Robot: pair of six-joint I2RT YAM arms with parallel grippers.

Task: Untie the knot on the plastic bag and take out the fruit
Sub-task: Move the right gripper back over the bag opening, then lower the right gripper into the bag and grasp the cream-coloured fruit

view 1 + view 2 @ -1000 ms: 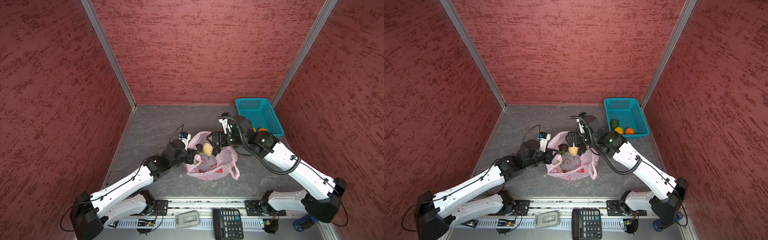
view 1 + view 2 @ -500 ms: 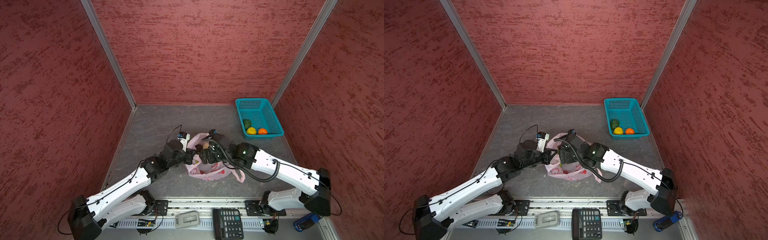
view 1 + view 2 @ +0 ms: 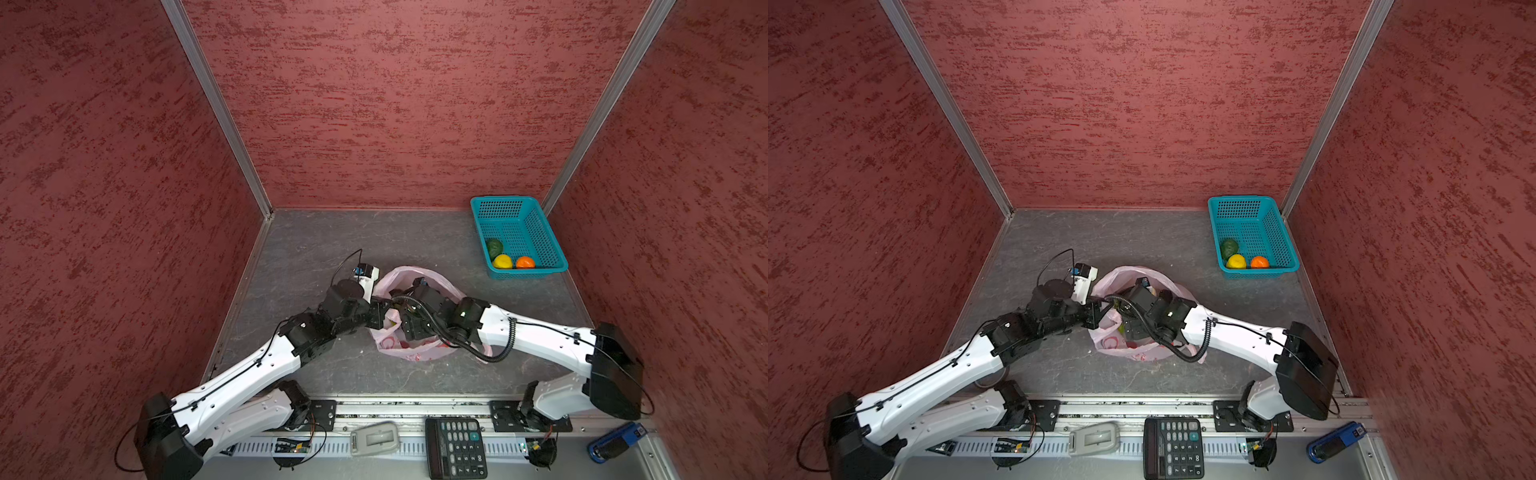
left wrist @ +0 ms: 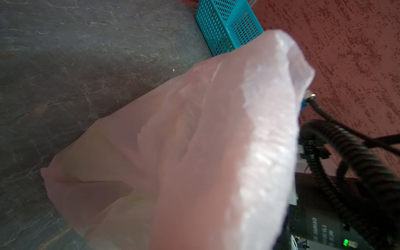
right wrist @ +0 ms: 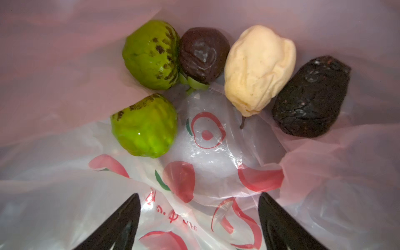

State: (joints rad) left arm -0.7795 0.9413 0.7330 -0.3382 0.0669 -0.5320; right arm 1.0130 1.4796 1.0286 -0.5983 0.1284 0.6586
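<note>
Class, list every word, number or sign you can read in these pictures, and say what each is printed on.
"DAMIAO": black motor housing, in the left wrist view.
Red lettering on the translucent pale-pink plastic bag: mirrored, unreadable.
Black calculator keys: too small.
Blue gadget label: too small.

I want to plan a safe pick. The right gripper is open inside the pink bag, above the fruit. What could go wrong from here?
1. The cream fruit lies close between the dark brown fruit and the black fruit; the right gripper, closing on one, may knock or pinch a neighbour.
2. Loose film of the plastic bag lies just below it and might get pinched too.
3. The left gripper holds the rim up; a slip could collapse the mouth.
</note>
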